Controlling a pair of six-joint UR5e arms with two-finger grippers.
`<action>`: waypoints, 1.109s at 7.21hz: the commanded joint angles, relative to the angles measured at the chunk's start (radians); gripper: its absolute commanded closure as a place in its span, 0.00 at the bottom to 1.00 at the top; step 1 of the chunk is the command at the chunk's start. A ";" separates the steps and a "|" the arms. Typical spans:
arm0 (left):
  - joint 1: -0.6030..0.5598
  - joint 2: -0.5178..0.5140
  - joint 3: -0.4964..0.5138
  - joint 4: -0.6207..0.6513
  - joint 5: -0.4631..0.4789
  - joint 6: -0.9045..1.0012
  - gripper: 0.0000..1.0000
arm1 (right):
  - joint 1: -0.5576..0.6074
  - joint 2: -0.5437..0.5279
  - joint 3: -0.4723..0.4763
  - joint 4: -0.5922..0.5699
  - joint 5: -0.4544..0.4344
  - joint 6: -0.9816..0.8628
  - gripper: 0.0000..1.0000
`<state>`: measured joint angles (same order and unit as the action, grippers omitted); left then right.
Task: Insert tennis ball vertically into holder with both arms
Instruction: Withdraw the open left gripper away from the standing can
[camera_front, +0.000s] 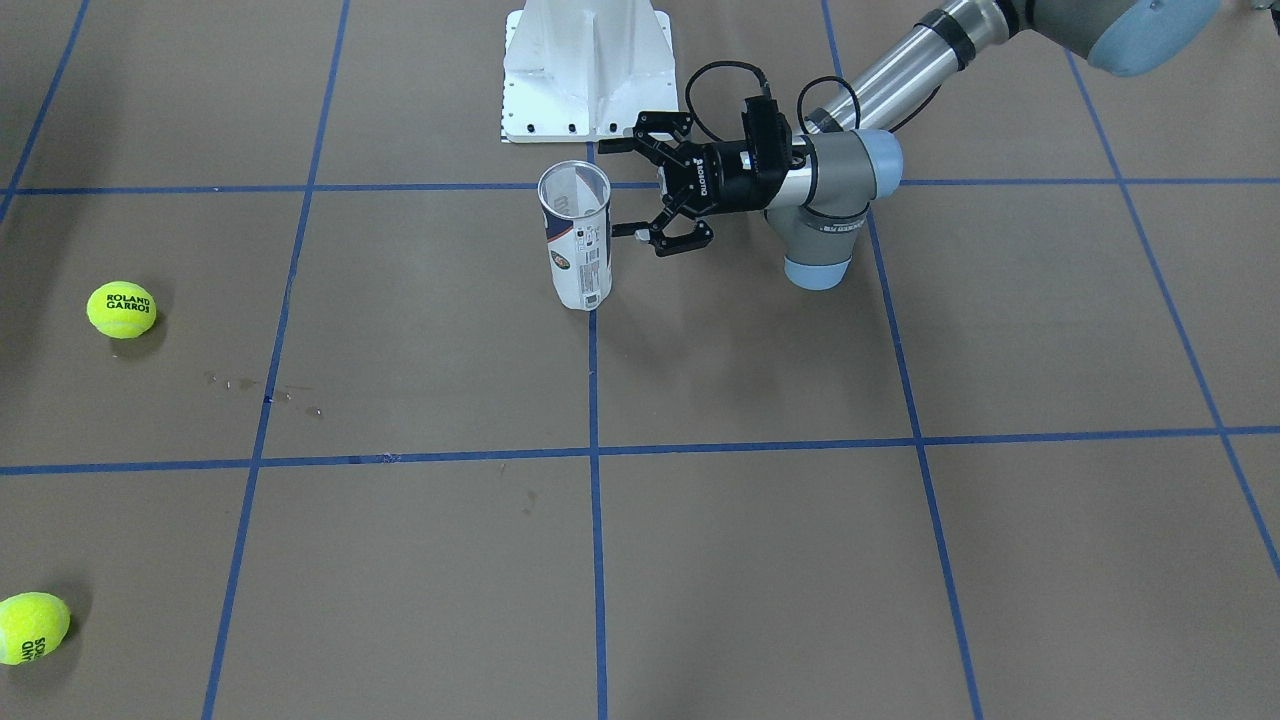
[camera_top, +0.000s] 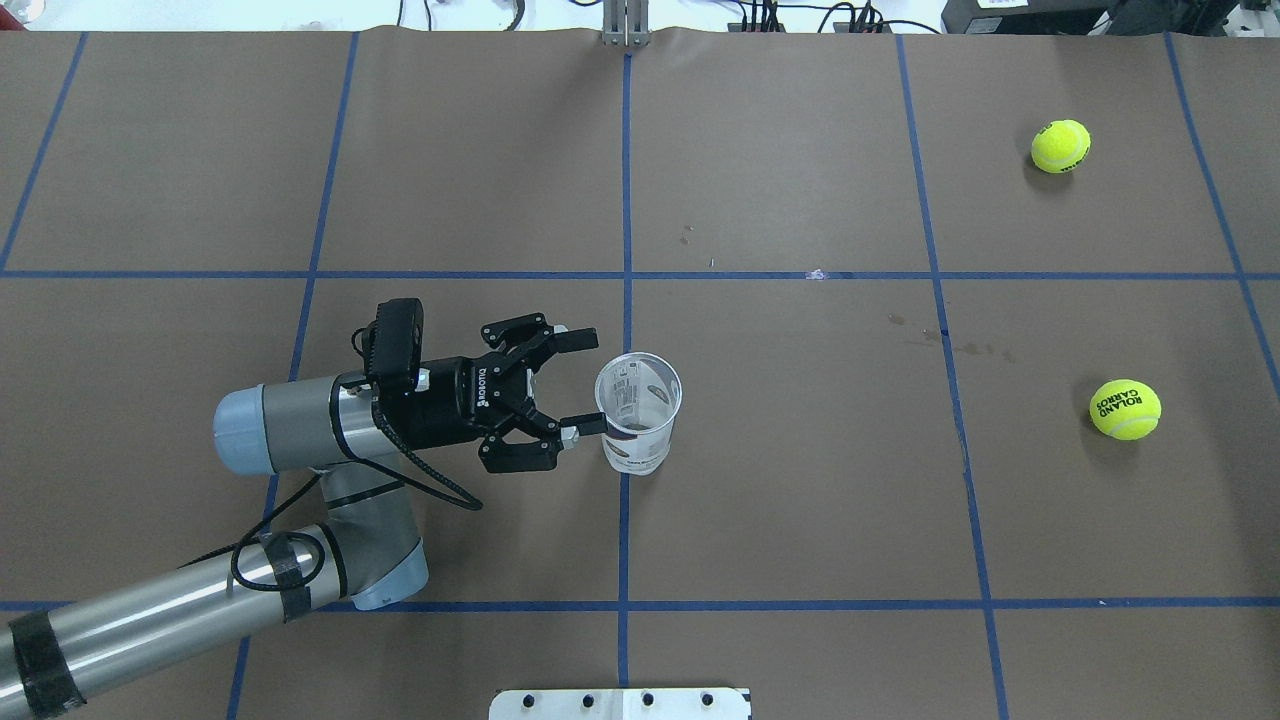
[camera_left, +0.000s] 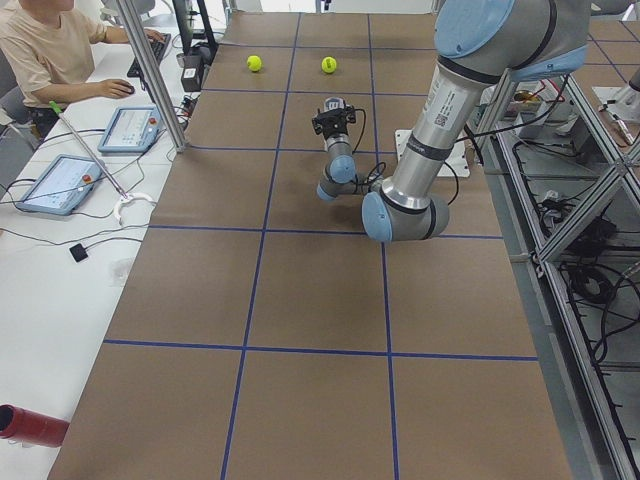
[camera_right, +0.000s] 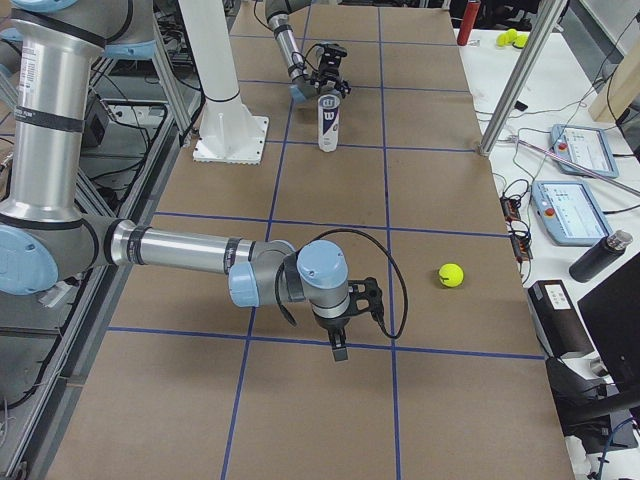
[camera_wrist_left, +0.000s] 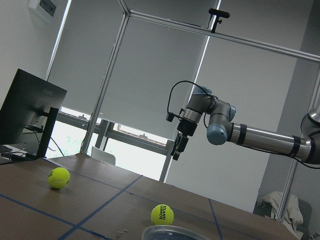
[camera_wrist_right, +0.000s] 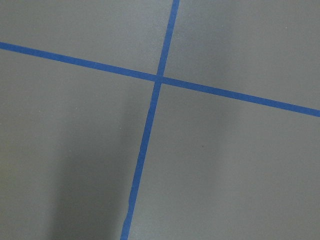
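The holder (camera_top: 638, 412), a clear can with a white and navy label, stands upright with its top open near the table's middle (camera_front: 577, 240). My left gripper (camera_top: 585, 383) lies level beside it, open, one fingertip close to the can's wall; nothing is between the fingers (camera_front: 620, 190). Two yellow tennis balls (camera_top: 1061, 146) (camera_top: 1125, 409) lie far off on the robot's right. My right gripper (camera_right: 338, 350) points down above the table, far from the holder and near one ball (camera_right: 451, 275). It is seen edge-on, but it is open.
The white pedestal base (camera_front: 587, 70) stands just behind the holder on the robot's side. A person sits at a desk (camera_left: 50, 50) with tablets along the table's far edge. The right wrist view holds only brown table and blue tape lines (camera_wrist_right: 159, 77).
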<state>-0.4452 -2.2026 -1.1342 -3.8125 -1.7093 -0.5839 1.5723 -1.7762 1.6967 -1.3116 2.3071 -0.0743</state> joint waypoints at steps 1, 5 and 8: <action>-0.050 0.010 -0.018 0.005 -0.016 0.083 0.01 | 0.000 0.000 0.000 0.000 0.000 0.001 0.00; -0.170 0.075 -0.085 0.141 -0.319 0.115 0.01 | 0.000 0.000 -0.002 0.000 0.000 0.001 0.00; -0.172 0.121 -0.199 0.359 -0.472 0.122 0.03 | 0.000 -0.003 -0.002 0.000 0.000 0.001 0.00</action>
<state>-0.6222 -2.0888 -1.3100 -3.5215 -2.1455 -0.4655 1.5723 -1.7787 1.6950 -1.3116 2.3071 -0.0747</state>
